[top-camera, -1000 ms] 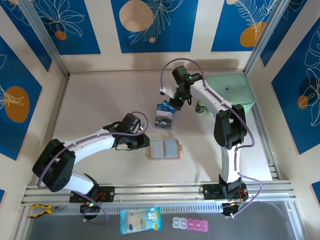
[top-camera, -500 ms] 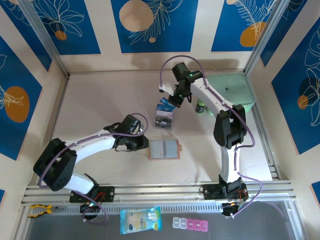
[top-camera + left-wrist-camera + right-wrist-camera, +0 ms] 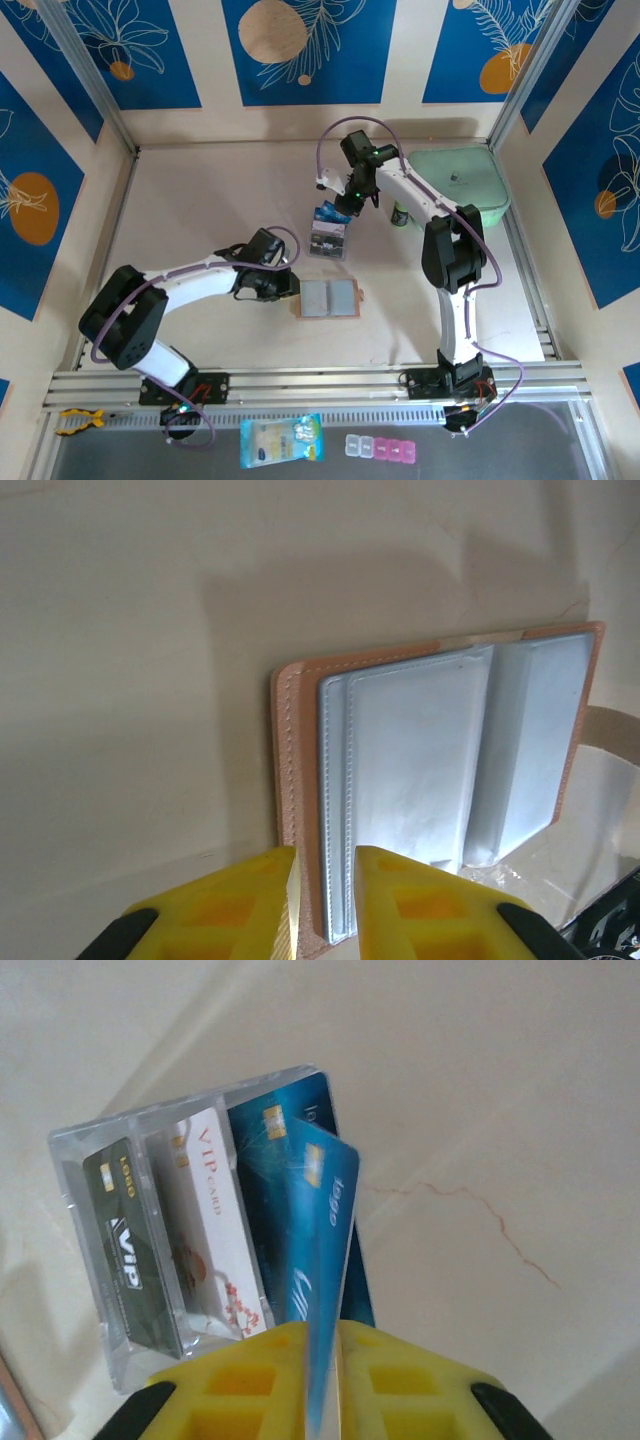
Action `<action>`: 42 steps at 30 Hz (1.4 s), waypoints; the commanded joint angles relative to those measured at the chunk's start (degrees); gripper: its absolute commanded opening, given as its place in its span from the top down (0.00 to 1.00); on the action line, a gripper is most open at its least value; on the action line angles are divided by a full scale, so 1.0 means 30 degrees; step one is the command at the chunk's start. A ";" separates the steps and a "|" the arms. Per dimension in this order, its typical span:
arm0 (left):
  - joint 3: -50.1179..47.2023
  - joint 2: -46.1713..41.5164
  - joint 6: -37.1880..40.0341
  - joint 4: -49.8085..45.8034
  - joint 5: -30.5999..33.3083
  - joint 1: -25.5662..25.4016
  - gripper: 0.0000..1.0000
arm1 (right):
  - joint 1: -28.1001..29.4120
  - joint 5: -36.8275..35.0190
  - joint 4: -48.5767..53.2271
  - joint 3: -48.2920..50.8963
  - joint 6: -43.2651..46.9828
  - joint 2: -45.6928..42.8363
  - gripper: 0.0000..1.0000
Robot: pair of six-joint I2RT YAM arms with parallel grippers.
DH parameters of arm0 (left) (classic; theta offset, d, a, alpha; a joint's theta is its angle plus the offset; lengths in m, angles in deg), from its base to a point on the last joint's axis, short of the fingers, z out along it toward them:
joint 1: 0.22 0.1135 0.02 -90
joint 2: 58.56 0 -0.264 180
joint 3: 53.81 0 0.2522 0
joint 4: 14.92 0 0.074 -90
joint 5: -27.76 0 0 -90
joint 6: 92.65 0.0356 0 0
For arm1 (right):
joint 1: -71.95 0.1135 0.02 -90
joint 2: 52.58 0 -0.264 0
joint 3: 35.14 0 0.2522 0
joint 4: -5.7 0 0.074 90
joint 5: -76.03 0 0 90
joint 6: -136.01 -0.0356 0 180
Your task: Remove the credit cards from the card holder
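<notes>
The card holder (image 3: pixel 328 298) lies open and flat on the table, tan border up and pale grey pockets (image 3: pixel 440 760) showing. My left gripper (image 3: pixel 289 285) is at its left edge. Its yellow fingertips stand a little apart over the stitched border (image 3: pixel 325 900), with nothing pinched between them. My right gripper (image 3: pixel 341 207) is farther back, above a clear plastic box (image 3: pixel 90 1230), opening slightly, with a blue credit card (image 3: pixel 315 1250) that looks blurred between its fingers. In the box lie a dark card (image 3: pixel 125 1250), a white card (image 3: pixel 205 1220) and another blue card (image 3: pixel 290 1110).
A large mint-green case (image 3: pixel 455 180) sits at the back right, with a small green object (image 3: pixel 400 215) beside it. On the near ledge lie a blue-and-yellow packet (image 3: pixel 282 440), a row of small pink and clear boxes (image 3: pixel 385 447) and a yellow clamp (image 3: pixel 78 420).
My right gripper has shifted slightly back and left over the clear box, the blue card still between its fingers. The left arm's elbow has swung a little; its gripper stays at the holder's edge.
</notes>
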 commanded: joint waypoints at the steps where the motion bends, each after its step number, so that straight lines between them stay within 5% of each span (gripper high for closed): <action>1: 0.0441 -0.0091 0.0246 -0.0082 -0.0382 0.0267 0.78 | 0.0108 -0.0401 -0.0934 0.0286 -0.0415 -0.0584 0.83; 9: 0.0500 -0.0832 0.0281 -0.0573 -0.0418 0.0310 0.77 | 0.0151 -0.0106 -0.2771 0.2895 -0.3362 -0.3465 0.83; 22: -0.0371 -0.1588 0.0183 0.0258 -0.1187 0.0261 0.80 | 0.2711 0.1745 -0.6187 1.1194 -1.5026 -0.9738 0.83; 34: -0.1001 -0.1036 -0.0421 0.1320 -0.1445 0.0097 0.84 | 0.4845 0.2416 -0.8918 1.6251 -2.4168 -1.1962 0.90; 42: -0.1016 -0.0345 -0.0972 0.2135 -0.1291 -0.0386 0.92 | 0.5455 0.3619 -1.0420 1.8426 -2.6815 -1.2172 0.97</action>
